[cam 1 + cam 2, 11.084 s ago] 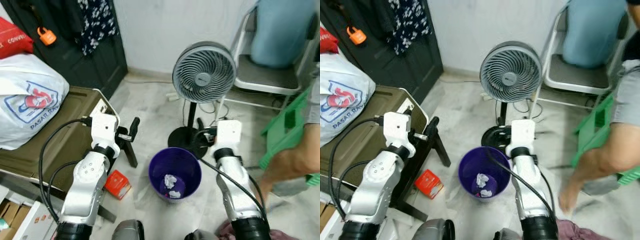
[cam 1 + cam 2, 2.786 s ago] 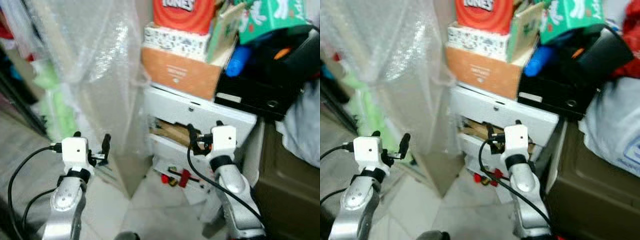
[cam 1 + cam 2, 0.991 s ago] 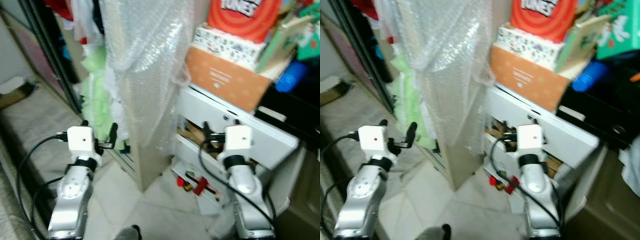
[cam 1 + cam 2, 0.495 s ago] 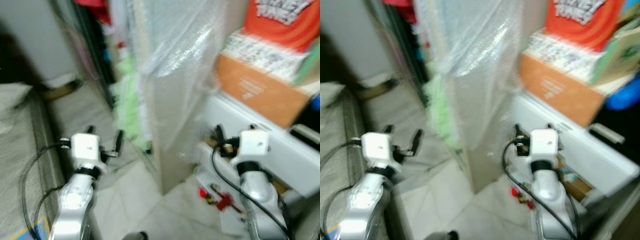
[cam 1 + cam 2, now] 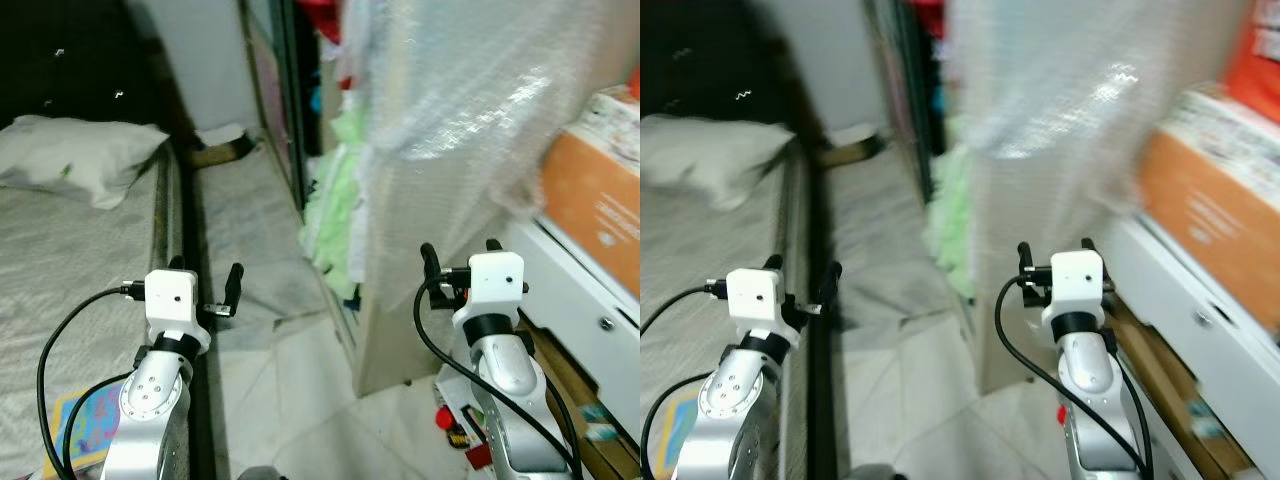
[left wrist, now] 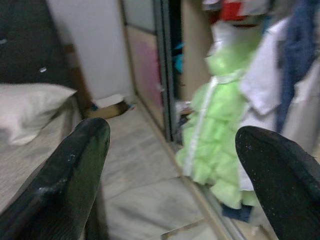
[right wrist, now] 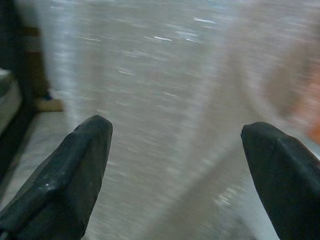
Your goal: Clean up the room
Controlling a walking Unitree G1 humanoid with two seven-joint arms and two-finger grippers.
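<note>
My left gripper (image 5: 207,270) is held out open at chest height beside the dark bed frame (image 5: 185,300), nothing between its fingers. My right gripper (image 5: 460,250) is open too, facing a tall bubble-wrapped panel (image 5: 450,150). In the left wrist view the left gripper (image 6: 170,135) points at a green dress (image 6: 215,150) hanging in an open wardrobe and at bare floor. The right wrist view is blurred; the right gripper (image 7: 175,130) has only pale wrap ahead of it. Small red items (image 5: 450,430) lie on the floor by my right arm.
A mattress with a white pillow (image 5: 80,160) lies on the left. A colourful sheet (image 5: 75,430) rests on its near corner. A white drawer unit (image 5: 590,300) with an orange box (image 5: 595,200) on top stands at right. A strip of tiled floor (image 5: 260,350) runs between bed and wardrobe.
The camera has swung left: the bed and pillow came into view and the boxes slid to the right edge. Both grippers stay open and held as before.
</note>
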